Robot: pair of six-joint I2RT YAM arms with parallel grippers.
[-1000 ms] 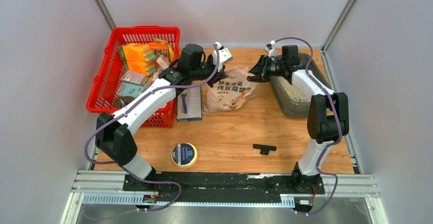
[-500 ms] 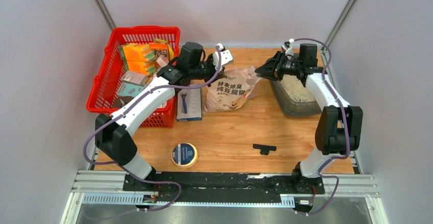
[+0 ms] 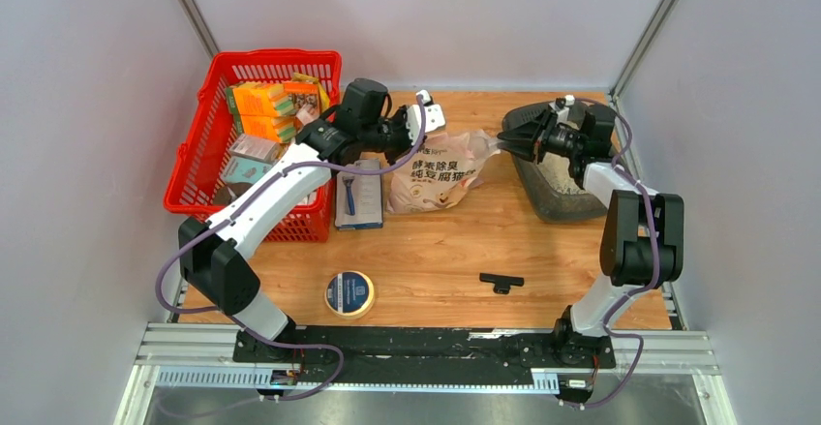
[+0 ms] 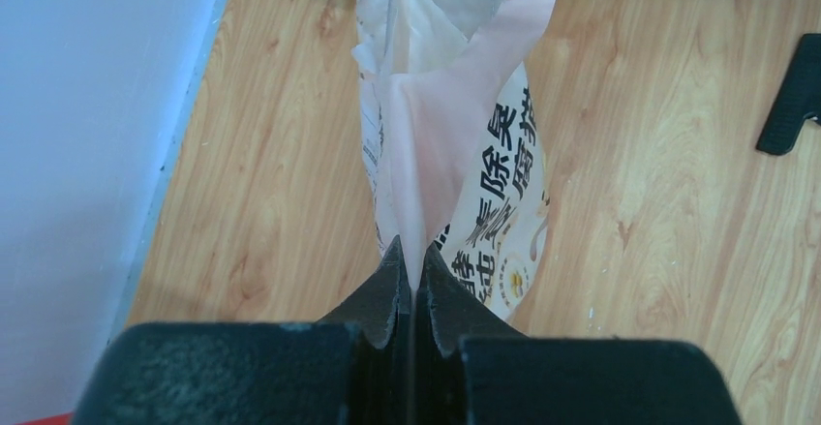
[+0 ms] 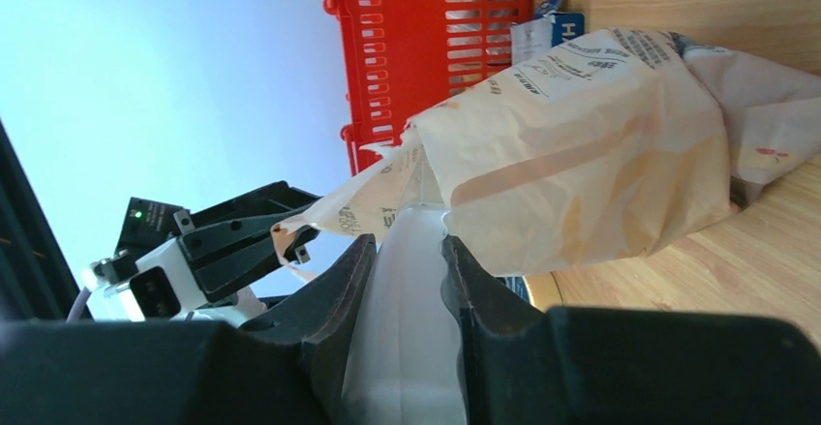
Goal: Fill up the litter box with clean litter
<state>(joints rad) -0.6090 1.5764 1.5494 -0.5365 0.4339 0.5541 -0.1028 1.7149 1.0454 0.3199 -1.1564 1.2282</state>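
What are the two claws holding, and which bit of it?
The left claw pinches one edge of the bag's open top, the right claw holds a clear scoop in the bag's mouth.

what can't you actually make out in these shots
- How much clean litter is in the litter box: top view, the right arm covers much of it; wrist views miss it.
- What remains inside the litter bag: opaque in every view.
- The bag's far end: left wrist view, cut off by the top edge.
- The small black part: top view, too small to identify.
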